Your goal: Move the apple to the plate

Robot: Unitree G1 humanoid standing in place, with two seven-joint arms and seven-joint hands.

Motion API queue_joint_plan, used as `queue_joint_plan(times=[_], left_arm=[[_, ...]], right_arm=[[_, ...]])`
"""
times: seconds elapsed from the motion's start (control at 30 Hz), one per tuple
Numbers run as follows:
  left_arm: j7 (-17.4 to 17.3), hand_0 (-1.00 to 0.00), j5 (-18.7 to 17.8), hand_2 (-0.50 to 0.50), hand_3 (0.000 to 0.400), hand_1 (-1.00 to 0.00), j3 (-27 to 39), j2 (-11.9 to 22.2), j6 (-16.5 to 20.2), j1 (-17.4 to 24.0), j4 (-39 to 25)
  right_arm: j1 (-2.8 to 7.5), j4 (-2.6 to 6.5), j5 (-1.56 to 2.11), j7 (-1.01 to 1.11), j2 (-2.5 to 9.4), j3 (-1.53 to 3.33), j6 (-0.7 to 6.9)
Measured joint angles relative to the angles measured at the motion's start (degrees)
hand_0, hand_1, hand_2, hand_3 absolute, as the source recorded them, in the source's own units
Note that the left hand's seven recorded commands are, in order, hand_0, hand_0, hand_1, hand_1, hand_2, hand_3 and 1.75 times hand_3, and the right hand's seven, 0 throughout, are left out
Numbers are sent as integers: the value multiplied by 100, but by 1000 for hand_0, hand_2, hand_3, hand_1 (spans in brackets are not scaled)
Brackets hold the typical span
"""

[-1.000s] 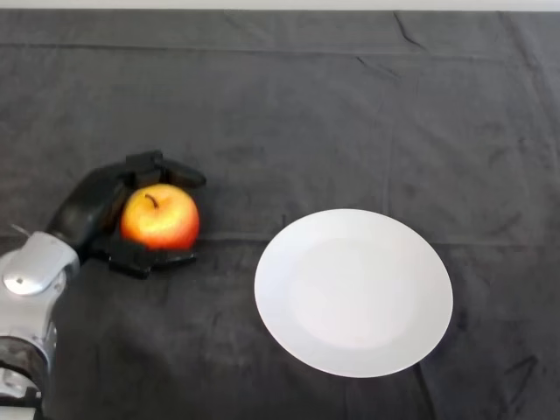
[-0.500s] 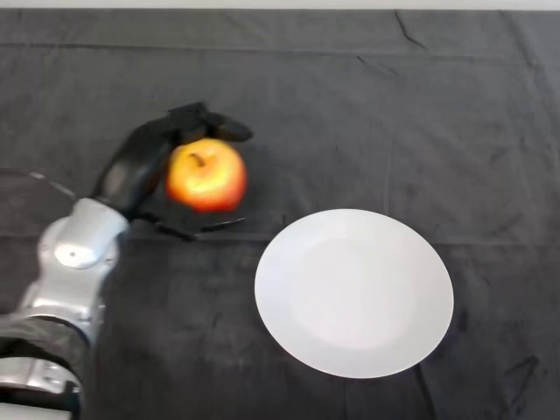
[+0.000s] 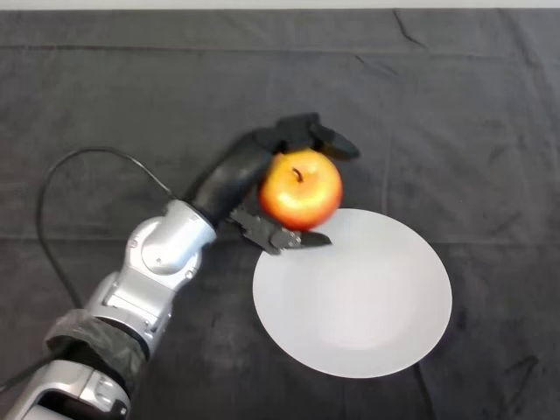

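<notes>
A red and yellow apple [image 3: 302,189] with its stem up is held in my left hand [image 3: 248,175], whose fingers and thumb curl round it. The apple is in the air over the far left rim of the white round plate [image 3: 367,302], which lies on the dark cloth to the right of centre. The silver-grey arm [image 3: 153,267] comes in from the lower left.
The dark cloth [image 3: 437,114] covers the whole table, with a few creases near the far edge. Nothing else stands on it.
My hand has lifted the apple from the cloth at the left and carried it right, to above the plate's far left rim.
</notes>
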Motion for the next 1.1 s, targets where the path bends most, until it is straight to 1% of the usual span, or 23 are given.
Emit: queue_joint_plan(times=[0.23,0.6,0.8,0.87,0.93,0.97,1.0,1.03,1.07,1.1], left_arm=[[137,-1000,-32,0,400,-1000,-654,-11,-1,224,-1],[205,-1000,-138,0,400,-1000,-1436,-15,-2,224,31],[221,-1000,-147,-41,400,-918,-1607,-18,-3,209,143],[241,-914,-179,0,365,-914,-1698,-12,-4,190,252],[250,-847,-297,33,365,-914,-1745,-10,-9,189,266],[252,-741,-317,78,359,-898,-1757,-12,-10,188,281],[253,-667,-326,104,350,-875,-1769,-8,-10,181,286],[253,-643,-333,112,347,-867,-1779,-8,-10,176,290],[253,-490,-343,149,315,-788,-1785,-8,-10,175,295],[253,-416,-365,155,290,-725,-1789,-8,-10,174,308]], right_arm=[[0,-2,0,0,-4,0,2],[0,-3,0,0,-5,0,3],[0,-3,0,0,-5,0,3],[0,-3,-1,0,-5,0,3],[0,-3,-1,0,-6,0,6],[0,-3,-1,0,-6,0,6],[0,-3,-1,0,-6,0,6],[0,-3,-1,0,-5,0,6],[0,-3,-1,0,-5,0,6],[0,-3,-1,0,-5,0,6]])
